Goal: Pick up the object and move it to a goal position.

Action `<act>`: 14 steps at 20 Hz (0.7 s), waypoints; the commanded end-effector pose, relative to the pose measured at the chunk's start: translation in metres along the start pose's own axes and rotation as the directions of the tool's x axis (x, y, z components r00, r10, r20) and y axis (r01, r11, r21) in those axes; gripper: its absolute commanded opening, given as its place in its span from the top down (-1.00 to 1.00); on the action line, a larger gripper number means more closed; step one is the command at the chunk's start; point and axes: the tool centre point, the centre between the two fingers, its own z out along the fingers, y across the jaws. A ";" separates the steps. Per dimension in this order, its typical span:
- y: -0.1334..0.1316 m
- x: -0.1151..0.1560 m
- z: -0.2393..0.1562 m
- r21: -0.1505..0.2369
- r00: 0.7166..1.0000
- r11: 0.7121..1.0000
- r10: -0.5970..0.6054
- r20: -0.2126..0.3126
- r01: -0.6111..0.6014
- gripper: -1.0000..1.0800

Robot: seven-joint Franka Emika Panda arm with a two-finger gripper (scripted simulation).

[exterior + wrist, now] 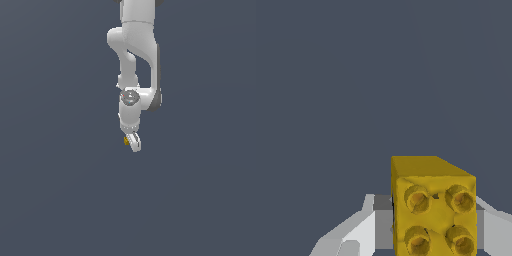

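Nearest the wrist camera we note the yellow studded brick (433, 207), a blocky toy-brick shape with four round studs on the face turned toward the lens. Reading across the wrist view from left to right: one white finger (351, 232) with its grey pad against the brick's side, the brick itself, then the second finger at the far edge, its pad likewise touching. The gripper (431, 225) is narrowed onto the brick, holding it by two opposite flat sides.

In the exterior view the arm (135, 65) hangs down from the top of the frame. The gripper (132, 142) is at its lowest end, and a small yellow speck, the brick (126, 141), shows on the exterior view's left side of the fingers. Only a uniform grey-blue background is visible around it. We cannot tell from either view whether the brick is clear of a surface, and no goal marker is visible.

Handling judgement: we expect the brick to be light, rigid and smooth-walled, not fragile. The flat side walls are the right place to grip; the studded face would seat the pads poorly. The main risk we foresee is slip or rotation between the pads.
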 end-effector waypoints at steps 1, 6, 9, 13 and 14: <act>0.000 0.000 0.000 0.000 1.000 1.000 0.000 0.000 0.000 1.00; 0.000 0.000 0.000 0.000 1.000 1.000 0.000 0.000 0.000 1.00; -0.001 0.000 0.000 0.001 1.000 1.000 0.000 0.000 0.000 1.00; -0.008 -0.003 0.000 0.001 1.000 1.000 0.000 0.000 0.000 1.00; -0.011 -0.004 0.000 0.001 1.000 1.000 0.000 0.000 0.000 1.00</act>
